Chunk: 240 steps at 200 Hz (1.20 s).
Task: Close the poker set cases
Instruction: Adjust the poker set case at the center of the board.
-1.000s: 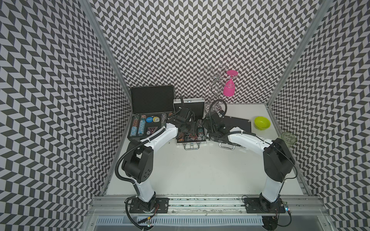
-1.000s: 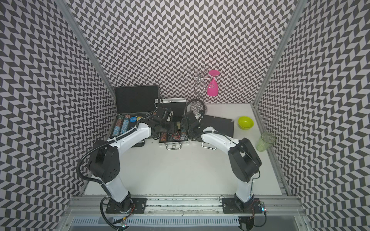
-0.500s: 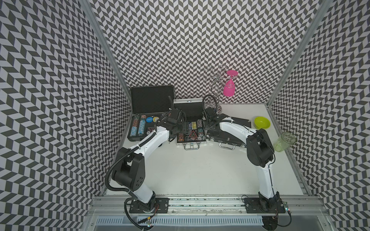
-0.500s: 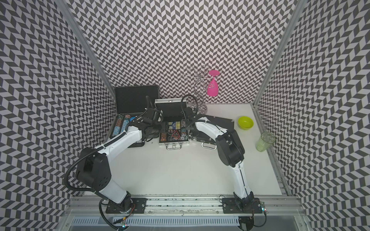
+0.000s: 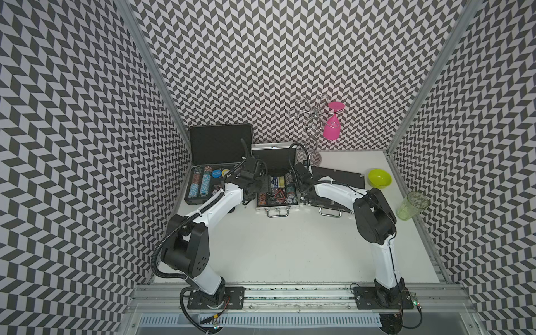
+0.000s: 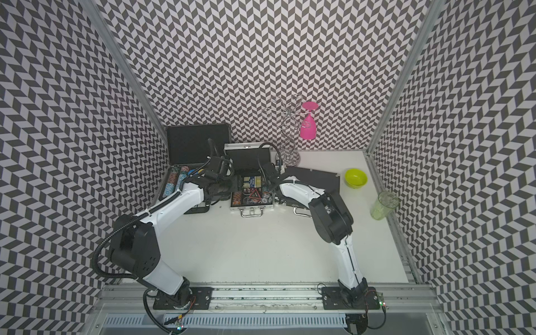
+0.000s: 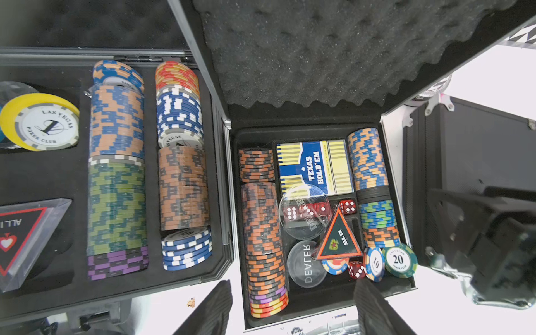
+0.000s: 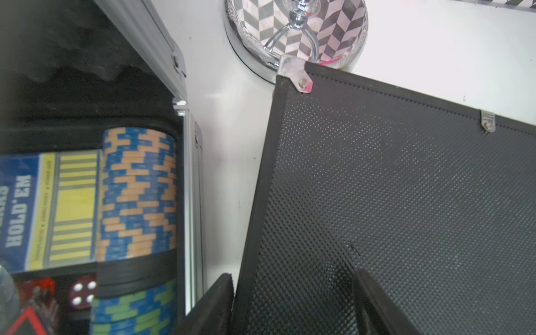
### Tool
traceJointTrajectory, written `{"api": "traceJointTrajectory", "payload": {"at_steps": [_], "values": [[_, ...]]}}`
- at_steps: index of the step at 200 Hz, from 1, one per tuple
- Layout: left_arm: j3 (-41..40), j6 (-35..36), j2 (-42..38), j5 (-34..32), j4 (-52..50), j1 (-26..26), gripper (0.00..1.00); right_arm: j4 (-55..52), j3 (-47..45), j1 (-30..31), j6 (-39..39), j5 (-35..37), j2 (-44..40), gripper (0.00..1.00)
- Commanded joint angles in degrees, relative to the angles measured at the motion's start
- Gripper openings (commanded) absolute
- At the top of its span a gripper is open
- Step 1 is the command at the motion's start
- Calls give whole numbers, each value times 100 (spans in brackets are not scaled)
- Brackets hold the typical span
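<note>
The left end effector [image 7: 293,285] hangs with its two fingers [image 7: 217,307] spread wide and nothing between them. Directly below it is the front wall of the silver case [image 7: 229,203], and one finger stands to each side of that wall's middle stretch. This case lies open. Beyond the fingertips sit its rows of chips, a blue Texas Hold'em card box [image 7: 314,168] and red dice, and farther on its foam-lined lid [image 7: 304,58] stands upright. Just beside this end effector, away from the other arm, the large black case [image 7: 179,284] is open too, with its lid raised in both top views.

The right end effector [image 8: 293,274] is also open and grips nothing. One of its fingers [image 8: 214,304] is over the narrow strip of counter [image 8: 226,174] between the silver case and the closed black case [image 8: 406,203]. The other finger is above that case's dimpled top, so the case's near edge falls between the two. Whether either finger touches it cannot be told. Ahead of the fingertips stands the mirrored base of a wire glass rack [image 8: 295,29], against the corner of the closed case.

In a top view both end effectors flank the silver case [image 5: 277,206], the left [image 5: 255,185] and the right [image 5: 300,179].
</note>
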Motion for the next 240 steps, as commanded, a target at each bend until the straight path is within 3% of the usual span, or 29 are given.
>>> {"api": "traceJointTrajectory", "payload": {"at_steps": [1,65,110,150,179,215,240], "values": [[48,-1,-100,-107,90,37,70,-745,-681,-165,-185,-125,-22,64],[88,-5,-82,-69,81,31,70,-543,-1083,-185,-544,-135,-539,69],[33,12,-100,-45,89,29,70,-847,-761,-199,-222,-321,-912,78],[52,-8,-62,-36,90,33,70,-367,-1264,-486,1509,-1362,-2073,82],[52,-29,-75,-3,98,24,70,551,-2418,-775,2984,-2188,-2959,83],[87,-31,-55,21,116,-11,70,1677,-4182,-884,4690,-2200,-3951,84],[157,-2,-17,16,90,-41,70,2238,-4862,-990,5330,-2622,-4147,84]]}}
